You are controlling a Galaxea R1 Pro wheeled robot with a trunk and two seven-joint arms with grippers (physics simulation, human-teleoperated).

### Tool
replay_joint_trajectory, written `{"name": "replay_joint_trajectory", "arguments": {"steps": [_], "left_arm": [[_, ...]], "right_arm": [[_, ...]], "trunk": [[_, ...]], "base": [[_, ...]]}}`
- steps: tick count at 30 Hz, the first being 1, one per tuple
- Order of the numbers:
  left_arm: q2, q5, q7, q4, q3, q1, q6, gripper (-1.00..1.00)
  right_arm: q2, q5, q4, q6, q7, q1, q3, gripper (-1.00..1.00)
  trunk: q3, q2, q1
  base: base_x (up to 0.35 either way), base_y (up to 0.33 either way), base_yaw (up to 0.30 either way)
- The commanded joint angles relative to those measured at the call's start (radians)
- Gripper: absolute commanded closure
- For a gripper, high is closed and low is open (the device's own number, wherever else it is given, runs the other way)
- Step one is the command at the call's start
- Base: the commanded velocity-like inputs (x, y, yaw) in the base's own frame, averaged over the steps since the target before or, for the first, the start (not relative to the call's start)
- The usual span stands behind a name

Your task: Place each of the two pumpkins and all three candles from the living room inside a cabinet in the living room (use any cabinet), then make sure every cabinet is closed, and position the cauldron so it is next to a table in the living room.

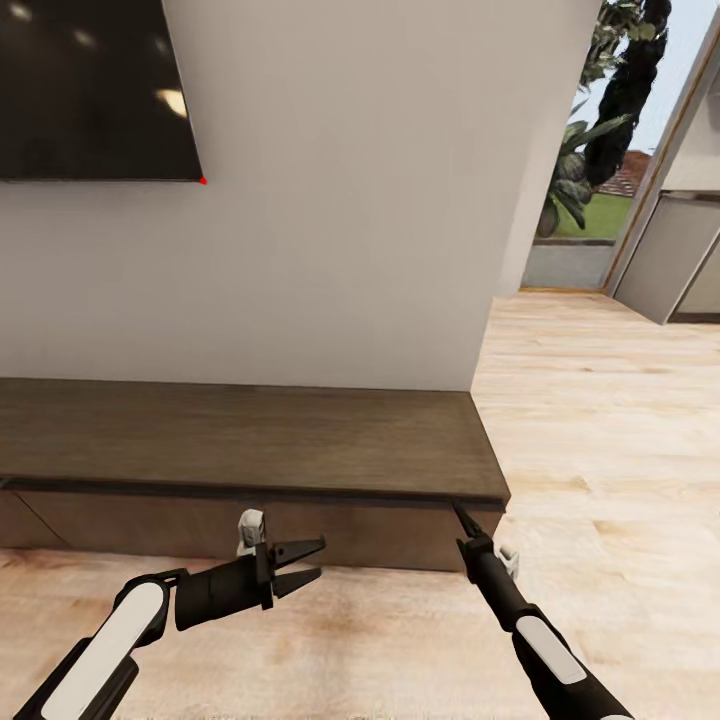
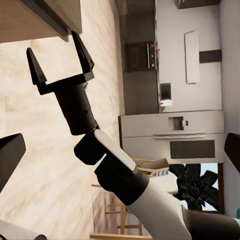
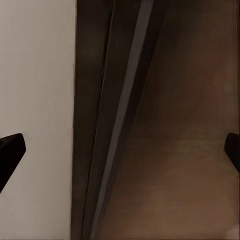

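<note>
The cabinet (image 1: 250, 440) is a long low dark-brown unit against the white wall, and its flat fronts (image 1: 380, 535) look closed. My left gripper (image 1: 305, 563) hovers open and empty over the floor just in front of it. My right gripper (image 1: 460, 515) points at the front's upper edge near the cabinet's right end. In the left wrist view the right gripper (image 2: 54, 47) has its fingers spread below the cabinet's edge (image 2: 35, 20). The right wrist view looks closely at the dark front (image 3: 175, 125), fingertips (image 3: 11, 150) wide apart. The pumpkins, candles, cauldron and table are out of view.
A black TV (image 1: 90, 90) hangs on the wall above the cabinet. The wall ends at a corner (image 1: 500, 250), with pale wood floor (image 1: 600, 450) running right toward a glazed door and plants. A kitchen with a steel fridge (image 2: 170, 135) appears in the left wrist view.
</note>
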Motion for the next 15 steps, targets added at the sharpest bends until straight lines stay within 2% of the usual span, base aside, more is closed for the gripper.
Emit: {"name": "replay_joint_trajectory", "arguments": {"steps": [1,7,15], "left_arm": [[0.001,-0.005,-0.008,0.0,-0.001,-0.001,0.001,-1.0],[0.0,-0.006,-0.007,0.0,-0.001,0.0,0.001,-1.0],[-0.001,-0.005,-0.007,0.0,-0.002,-0.001,0.001,-1.0]], "right_arm": [[-0.002,-0.011,0.0,0.007,0.008,-0.001,0.004,-1.0],[-0.017,-0.009,0.0,0.073,0.132,0.0,0.004,-1.0],[-0.024,-0.008,0.0,0.085,0.151,0.0,0.004,-1.0]], "trunk": [[-0.005,-0.001,0.0],[-0.028,-0.002,0.003],[-0.059,-0.004,0.006]], "base": [[0.0,0.0,0.0],[0.0,0.0,0.0],[0.0,0.0,0.0]]}}
